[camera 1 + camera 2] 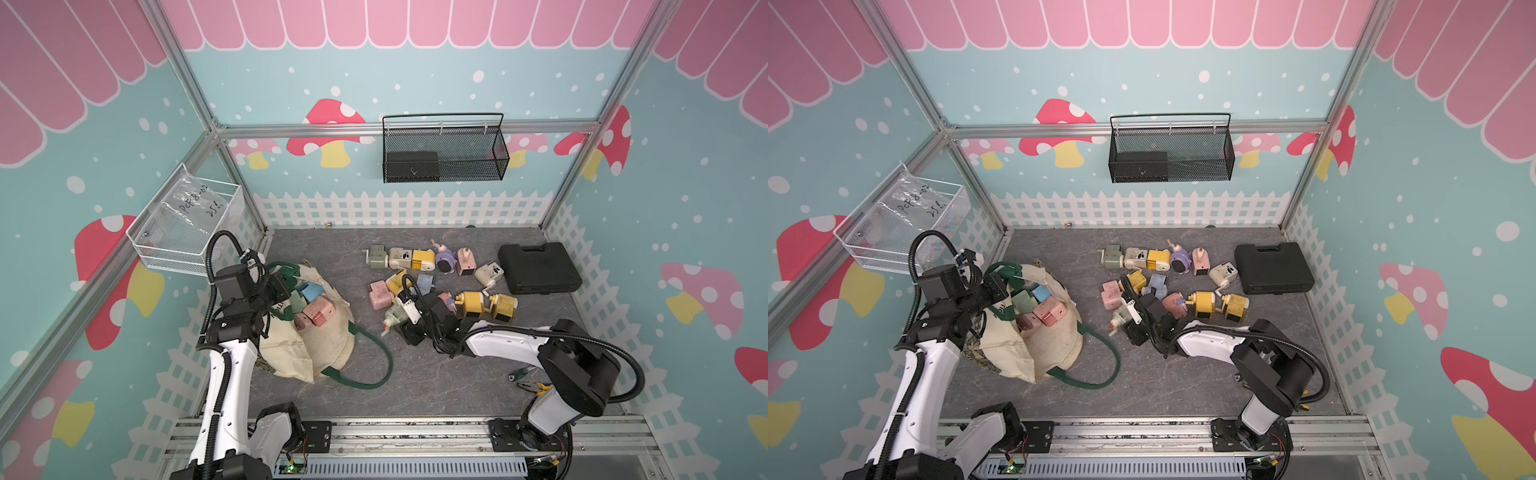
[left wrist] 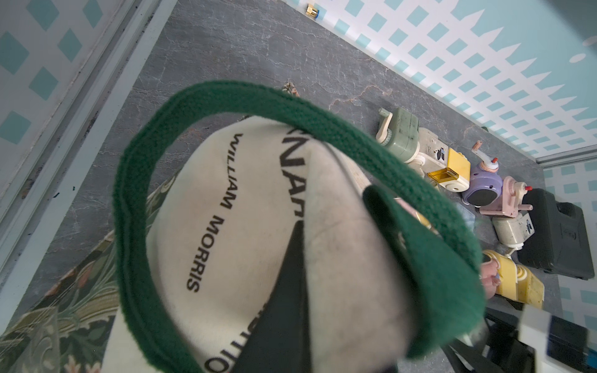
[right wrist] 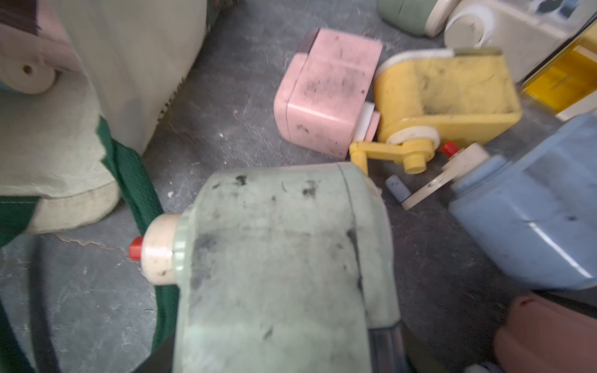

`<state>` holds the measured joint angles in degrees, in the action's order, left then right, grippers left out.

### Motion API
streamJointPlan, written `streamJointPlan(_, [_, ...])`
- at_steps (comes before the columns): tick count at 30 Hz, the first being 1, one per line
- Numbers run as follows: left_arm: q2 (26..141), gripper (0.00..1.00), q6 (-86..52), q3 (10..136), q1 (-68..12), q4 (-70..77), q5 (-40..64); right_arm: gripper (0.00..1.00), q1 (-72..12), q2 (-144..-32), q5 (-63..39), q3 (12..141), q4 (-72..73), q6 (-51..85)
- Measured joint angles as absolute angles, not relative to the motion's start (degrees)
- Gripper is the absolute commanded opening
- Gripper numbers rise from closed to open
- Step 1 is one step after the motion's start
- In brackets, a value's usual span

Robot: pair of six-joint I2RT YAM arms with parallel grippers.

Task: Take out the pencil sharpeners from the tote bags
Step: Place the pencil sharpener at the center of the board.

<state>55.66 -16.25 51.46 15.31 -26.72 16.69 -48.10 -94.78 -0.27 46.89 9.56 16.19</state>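
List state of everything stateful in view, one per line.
left claw, shut on the tote bag rim.
right claw, shut on the green sharpener.
tote bag, slumped, mouth open, several sharpeners inside.
green sharpener, gripped beside the loose pile.
black case, closed, lying flat.
black mesh basket, hanging, dark box inside.

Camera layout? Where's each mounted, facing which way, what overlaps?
Top views: high over the robot's base, facing down onto the grey tabletop; white left arm and right arm show.
Left wrist: on the left arm, facing along the left gripper, black fingers shut on the cream canvas tote bag.
Right wrist: on the right arm, facing down past the right gripper, shut on a pale green plastic crank sharpener.
Shared: all show the bag.
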Motion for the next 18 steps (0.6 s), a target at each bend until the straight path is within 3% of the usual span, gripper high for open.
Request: streamJointPlan(18, [54.9,0.0,-16.3,51.5,15.4,-27.2,17.7,0.55,-50.4,-109.6,-3.9,54.8,16.9,17.0])
